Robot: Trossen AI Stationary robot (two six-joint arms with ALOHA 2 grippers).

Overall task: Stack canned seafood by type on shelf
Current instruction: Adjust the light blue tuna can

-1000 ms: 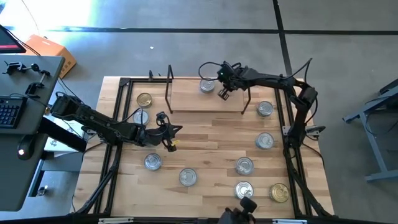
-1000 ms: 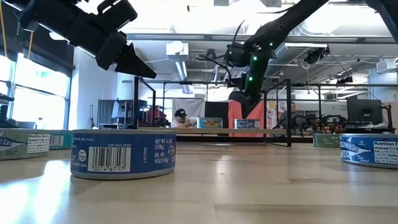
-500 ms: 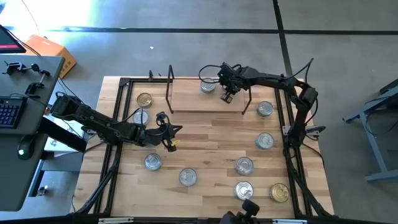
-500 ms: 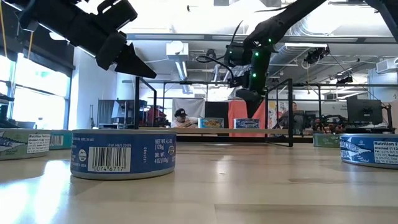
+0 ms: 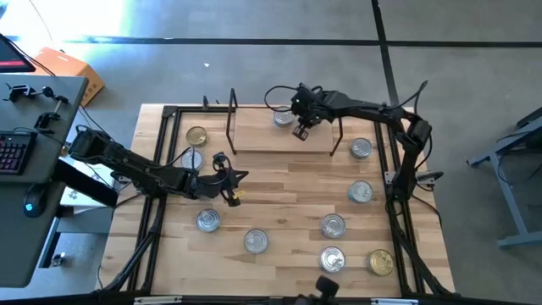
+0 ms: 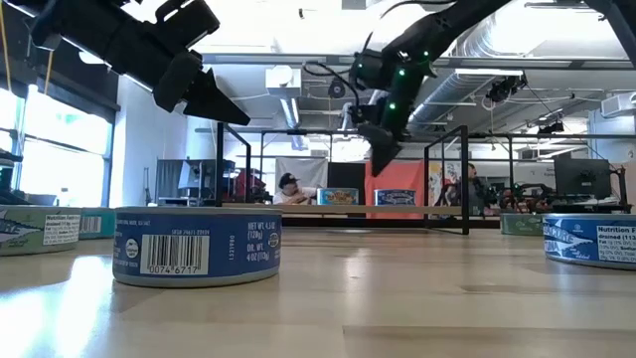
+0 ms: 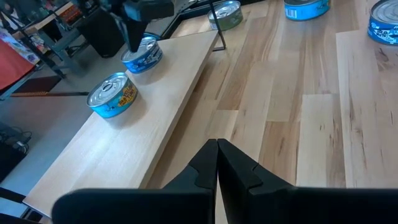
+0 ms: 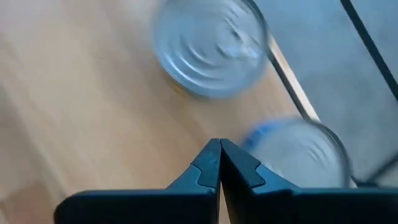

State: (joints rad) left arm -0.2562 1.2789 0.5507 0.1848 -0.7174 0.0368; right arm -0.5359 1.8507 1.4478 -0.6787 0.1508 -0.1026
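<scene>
Two tins already sit on the shelf, side by side near its far end: one with an orange-and-blue label, one blue beside it. My right pincer hangs over the shelf just beside them, clenched on nothing, its wrist view looking down on both lids. The rest of the canned seafood lies scattered on the counter: silver-lidded tins, plus a gold-lidded one by the shelf's left upright and another at the near right corner. My left pincer waits mid-counter, also clenched and empty. I judge I'm between placements; next I'd open a pincer, fetch a matching tin and set it squarely on its kind.
</scene>
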